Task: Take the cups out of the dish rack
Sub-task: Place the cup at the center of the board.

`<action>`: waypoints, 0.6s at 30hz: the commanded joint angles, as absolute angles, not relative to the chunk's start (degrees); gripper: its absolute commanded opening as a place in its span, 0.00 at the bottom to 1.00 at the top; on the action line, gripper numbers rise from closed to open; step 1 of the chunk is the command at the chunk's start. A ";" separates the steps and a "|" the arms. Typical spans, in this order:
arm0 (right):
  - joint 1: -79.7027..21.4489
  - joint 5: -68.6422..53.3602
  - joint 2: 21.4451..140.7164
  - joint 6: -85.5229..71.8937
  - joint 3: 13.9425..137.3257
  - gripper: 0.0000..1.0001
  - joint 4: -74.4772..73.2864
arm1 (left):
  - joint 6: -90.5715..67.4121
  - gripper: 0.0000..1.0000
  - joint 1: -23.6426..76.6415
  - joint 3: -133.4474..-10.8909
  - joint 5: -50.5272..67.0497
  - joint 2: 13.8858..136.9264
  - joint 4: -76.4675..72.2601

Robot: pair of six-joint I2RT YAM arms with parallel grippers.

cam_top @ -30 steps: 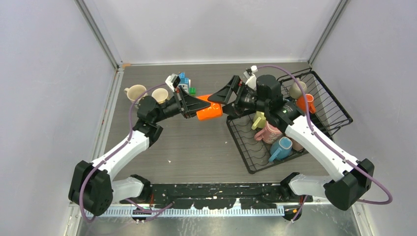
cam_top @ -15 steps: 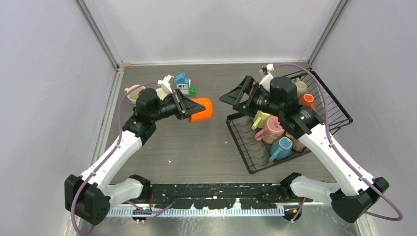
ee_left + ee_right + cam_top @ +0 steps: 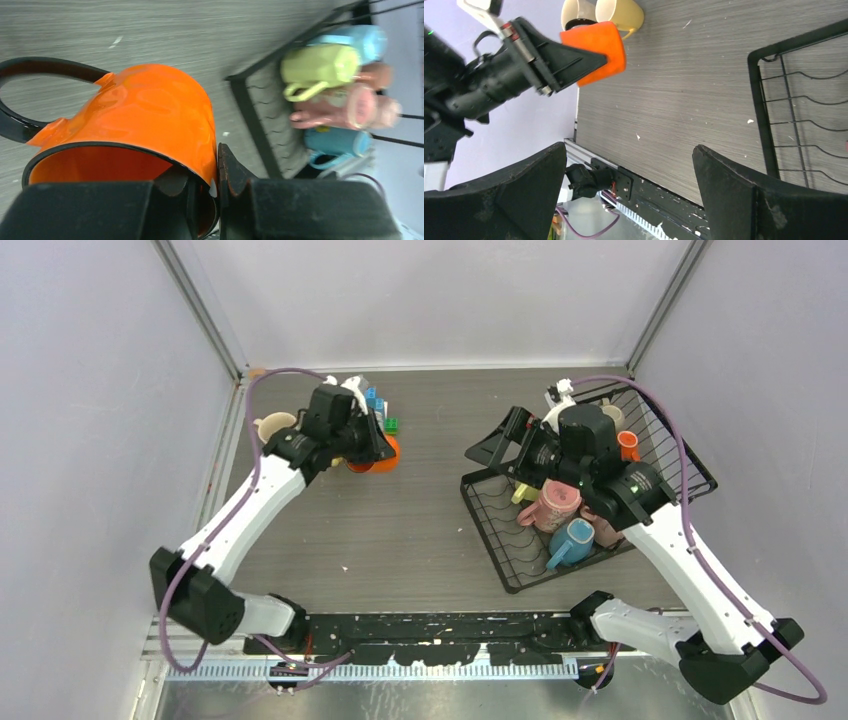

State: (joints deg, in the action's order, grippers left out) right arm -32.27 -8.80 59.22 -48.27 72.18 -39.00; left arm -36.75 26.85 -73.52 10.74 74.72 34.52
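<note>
Orange mug pinched by the left arm, away from the rack; right arm's jaws empty.

Top view: the left gripper [image 3: 372, 447] is clamped on the orange mug [image 3: 381, 462] at the table's [image 3: 420, 540] far left, near a toy house [image 3: 374, 401] and a cream mug [image 3: 272, 427]. The right gripper [image 3: 497, 447] stands spread wide at the dish rack's [image 3: 500, 568] far-left corner, where a pink mug [image 3: 552, 505], a blue mug [image 3: 572, 538] and a lime mug [image 3: 524, 490] lie. Left wrist view: one finger sits inside the orange mug's rim and one outside, pinching its wall; the rack's mugs are blurred beyond. Right wrist view: the fingers are far apart, holding nothing, over bare table beside the rack's edge; a pale yellow mug [image 3: 620, 12] sits just behind the orange mug.
</note>
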 commanded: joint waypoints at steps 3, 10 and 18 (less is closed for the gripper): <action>-32.33 -5.70 56.26 -45.48 75.55 1.00 -42.53 | -27.82 0.00 27.42 -81.20 0.46 84.15 38.95; -32.34 -5.01 55.40 -44.39 76.89 1.00 -45.44 | -23.06 0.00 27.95 -91.53 -5.86 95.64 44.56; -32.30 -4.86 54.06 -44.60 76.74 1.00 -46.20 | -20.63 0.00 27.95 -100.29 -9.19 106.40 48.60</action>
State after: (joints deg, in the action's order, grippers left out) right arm -32.27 -5.96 55.72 -45.45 74.70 -46.15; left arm -23.33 27.75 -94.94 -5.19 103.79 46.83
